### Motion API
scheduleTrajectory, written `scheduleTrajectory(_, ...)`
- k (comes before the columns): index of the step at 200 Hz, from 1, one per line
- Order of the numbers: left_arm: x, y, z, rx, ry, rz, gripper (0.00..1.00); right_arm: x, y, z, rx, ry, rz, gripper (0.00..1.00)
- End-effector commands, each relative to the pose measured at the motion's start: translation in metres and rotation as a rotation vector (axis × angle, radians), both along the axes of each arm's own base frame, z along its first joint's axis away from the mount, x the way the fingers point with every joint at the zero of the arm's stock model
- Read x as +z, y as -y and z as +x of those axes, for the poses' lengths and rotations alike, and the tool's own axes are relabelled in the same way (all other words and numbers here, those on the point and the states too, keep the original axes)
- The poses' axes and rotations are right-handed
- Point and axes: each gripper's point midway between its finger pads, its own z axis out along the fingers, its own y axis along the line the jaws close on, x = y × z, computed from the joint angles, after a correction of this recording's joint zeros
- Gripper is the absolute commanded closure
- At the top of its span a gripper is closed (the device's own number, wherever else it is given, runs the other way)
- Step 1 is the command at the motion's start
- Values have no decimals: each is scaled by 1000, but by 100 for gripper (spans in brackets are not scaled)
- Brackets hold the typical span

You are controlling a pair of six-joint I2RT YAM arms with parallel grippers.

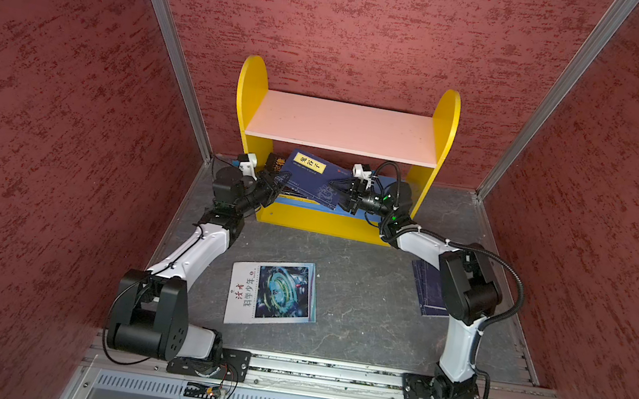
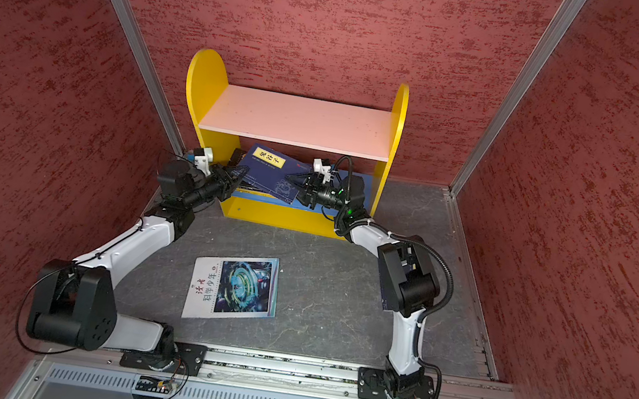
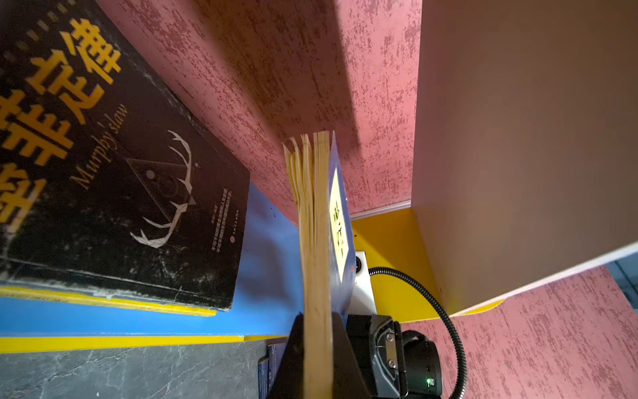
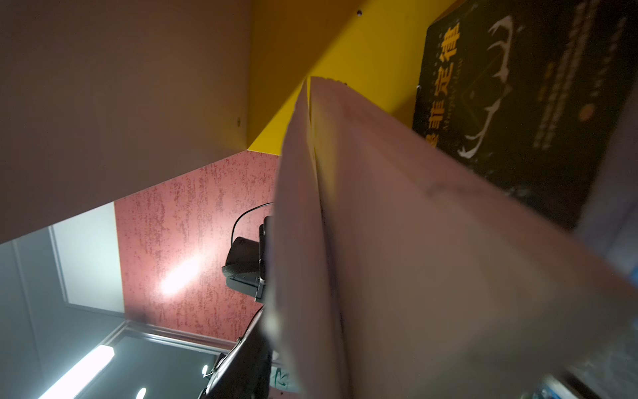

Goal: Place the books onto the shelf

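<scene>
shelf (image 1: 251,86) lower tier holds a black book (image 3: 121,172) and a tilted navy book (image 1: 312,178).

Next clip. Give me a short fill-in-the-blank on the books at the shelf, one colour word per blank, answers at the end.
1. The left gripper is shut on the navy book, whose label is ______.
2. The black book lies on the lower board of the shelf, and that board is ______.
3. The upper board, pale ______, carries no books.

Missing words: yellow; blue; pink.
</scene>
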Motion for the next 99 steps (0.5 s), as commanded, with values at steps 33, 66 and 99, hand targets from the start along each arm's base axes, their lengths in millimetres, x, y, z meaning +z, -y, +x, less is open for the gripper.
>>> scheduleTrajectory(33,15,-30,18,205,91,-46,100,10,-10,6,-42,24,38,52)
scheduleTrajectory(66,12,-33,21,228,84,-44,100,4,-13,11,-50,9,29,55)
scheduleTrajectory(99,7,-30,23,219,73,-50,100,8,-22,21,-39,15,44,63)
